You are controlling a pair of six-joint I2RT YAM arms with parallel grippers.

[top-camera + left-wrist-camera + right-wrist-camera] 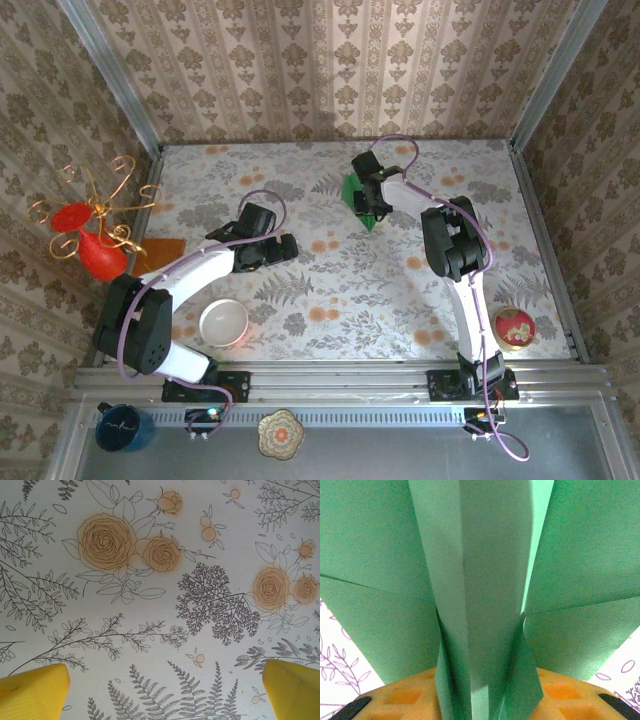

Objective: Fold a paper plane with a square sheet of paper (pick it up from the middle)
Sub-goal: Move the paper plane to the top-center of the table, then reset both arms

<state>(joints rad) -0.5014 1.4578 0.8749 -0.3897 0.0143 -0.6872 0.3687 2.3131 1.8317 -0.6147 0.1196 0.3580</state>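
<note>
- Nearest, a white bowl (223, 322) sits on the flowered table (330, 300), close to the arm bases. Every place below is given from this bowl.
- Just beyond the bowl and slightly to its right, the left claw (272, 250) hovers over bare tabletop. Its yellow fingers (32, 692) stand wide apart and hold nothing.
- Far beyond the bowl and well to its right is the plane (352, 192), bright green, over the table's far half.
- The right claw (374, 207) is at the plane, so the right arm is by far the nearer. The left claw is well apart from it.
- From the right wrist, the plane's raised centre fold runs straight away from the claw, between the two orange pads (402, 695). Whether the pads pinch the fold or merely flank it cannot be told.
- The plane's long axis appears to run near to far, with its narrow tip toward the bases. The arm hides part of it.
- Its wings spread to either side of the fold, with crisp diagonal creases. The folding looks essentially finished.
</note>
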